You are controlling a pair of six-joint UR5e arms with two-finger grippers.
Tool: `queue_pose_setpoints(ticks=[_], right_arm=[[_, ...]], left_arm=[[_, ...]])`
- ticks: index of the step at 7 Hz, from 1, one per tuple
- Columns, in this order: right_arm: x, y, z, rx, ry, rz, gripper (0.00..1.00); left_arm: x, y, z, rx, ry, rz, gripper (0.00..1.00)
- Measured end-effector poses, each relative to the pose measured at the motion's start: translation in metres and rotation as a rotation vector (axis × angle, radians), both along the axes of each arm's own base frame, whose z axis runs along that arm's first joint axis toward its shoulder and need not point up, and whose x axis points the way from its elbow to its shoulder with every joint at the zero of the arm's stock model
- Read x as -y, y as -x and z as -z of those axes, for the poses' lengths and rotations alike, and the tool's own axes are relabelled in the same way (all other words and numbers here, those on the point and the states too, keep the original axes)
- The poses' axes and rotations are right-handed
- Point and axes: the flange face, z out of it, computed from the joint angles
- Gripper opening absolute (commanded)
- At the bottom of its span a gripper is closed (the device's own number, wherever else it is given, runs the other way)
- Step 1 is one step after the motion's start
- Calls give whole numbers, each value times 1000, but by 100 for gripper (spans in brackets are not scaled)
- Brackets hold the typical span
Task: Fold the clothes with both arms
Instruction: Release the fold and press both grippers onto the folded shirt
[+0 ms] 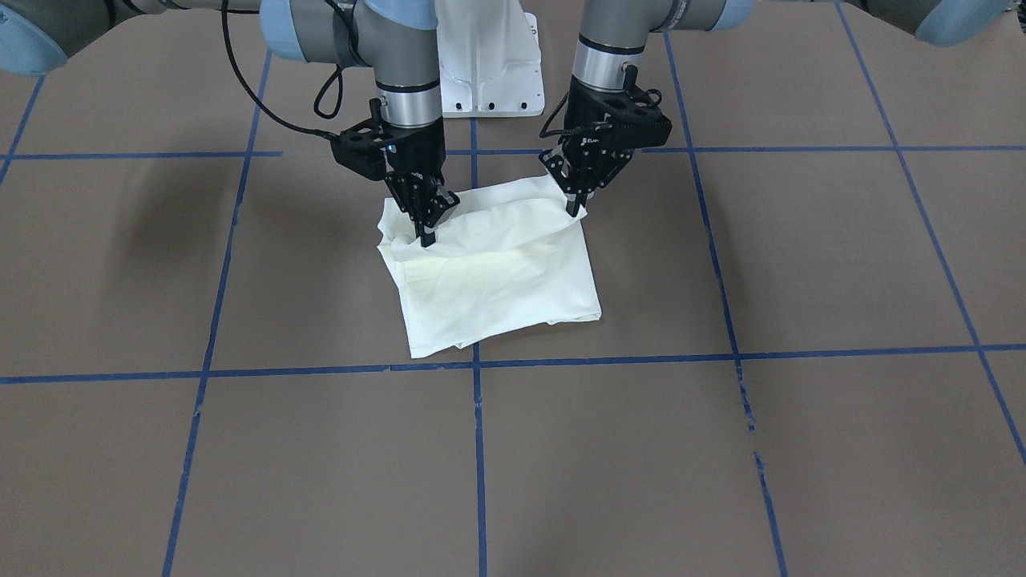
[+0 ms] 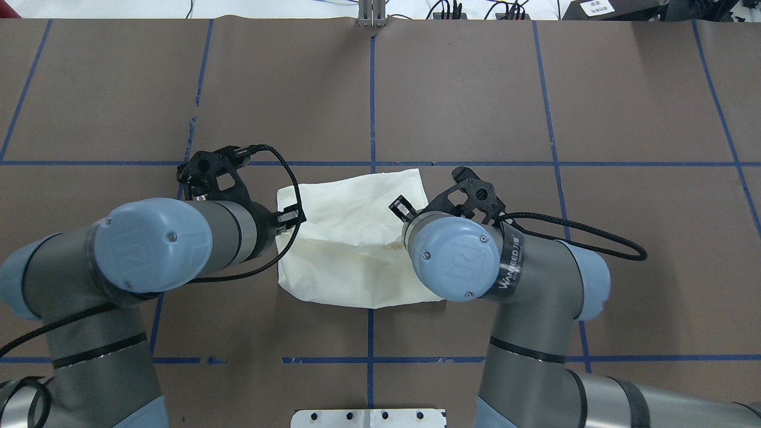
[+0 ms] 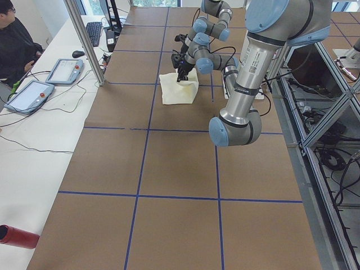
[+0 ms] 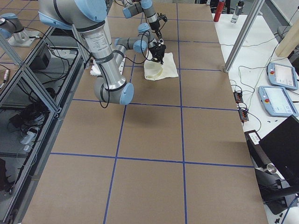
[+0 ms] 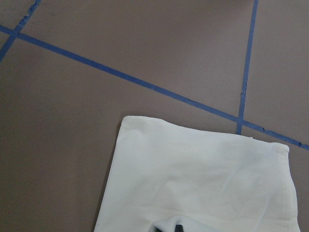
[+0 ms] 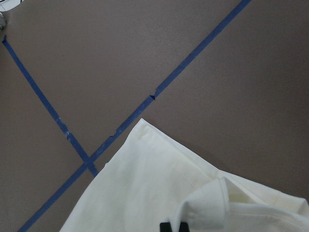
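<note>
The cream shirt (image 1: 497, 280) lies folded into a rough rectangle on the brown table, plain side up; no print shows. It also shows in the overhead view (image 2: 351, 238). My left gripper (image 1: 573, 210) is shut on an edge of the shirt lifted over its middle, at the corner on that arm's side. My right gripper (image 1: 426, 236) is shut on a bunched fold at the other corner of that edge. That edge is raised off the table. In the overhead view both grippers show beyond the wrists. The wrist views show cloth (image 5: 203, 179) (image 6: 154, 188) just ahead of the fingertips.
The white pedestal base (image 1: 489, 64) stands behind the shirt. Blue tape lines (image 1: 478, 449) grid the table. A person (image 3: 14, 45) and control tablets (image 3: 64, 70) are on a side table; a red cylinder (image 3: 17, 236) lies there too.
</note>
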Motion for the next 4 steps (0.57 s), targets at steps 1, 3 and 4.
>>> queue_pose_setpoints(ticks=[1,3,4], right_arm=[[13,9,-6,-17,-4,-3,0],[38,19,-12,-48,4,-14,0],[49,25,-16,-56,10,-15,0]], left_arm=[[17,-9,-8,19,-8,8,0],[49,-16,-19,66,-25,20,0],[59,-19,-27,82,-28,22,0]])
